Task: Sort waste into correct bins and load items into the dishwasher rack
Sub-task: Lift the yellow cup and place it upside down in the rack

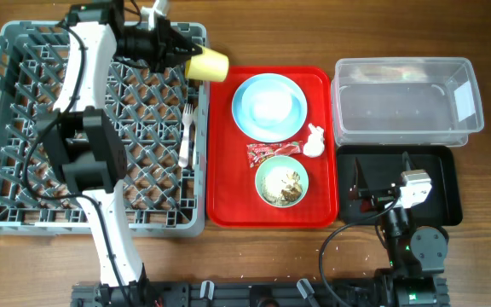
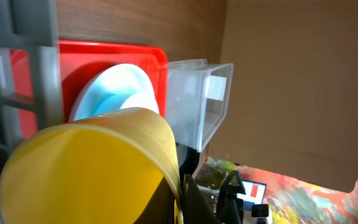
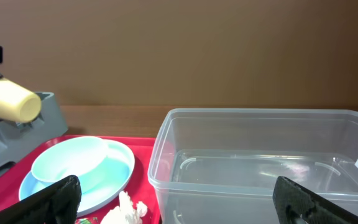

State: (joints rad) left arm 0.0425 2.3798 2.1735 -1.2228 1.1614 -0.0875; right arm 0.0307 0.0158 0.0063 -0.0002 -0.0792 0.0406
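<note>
The left gripper [image 1: 182, 52] is clamped on the smooth yellow cup [image 1: 208, 64], which lies on its side in the air over the 1 o'clock corner of the grey-blue peg-latticed dishwasher rack [image 1: 24, 128]. A white plastic fork [image 1: 186, 135] lies in the rack near its 3 o'clock edge.

On the flat red serving tray [image 1: 228, 196], a round pale blue plate [image 1: 244, 115] carries a pale blue bowl [image 3: 67, 163]. At 6 o'clock from it lie a crinkled red snack wrapper [image 1: 273, 151] and a pale green bowl [image 1: 267, 192] of crumbly brown food scraps [image 1: 286, 182]. A crumpled white tissue [image 1: 315, 141] sits at 3 o'clock from the wrapper.

The clear rectangular tub [image 1: 403, 128] stands at 3 o'clock from the plate, with the shallow black tray [image 1: 446, 200] at its 6 o'clock. The right gripper [image 1: 380, 177] hovers over that tray with its jaws spread wide, empty.
</note>
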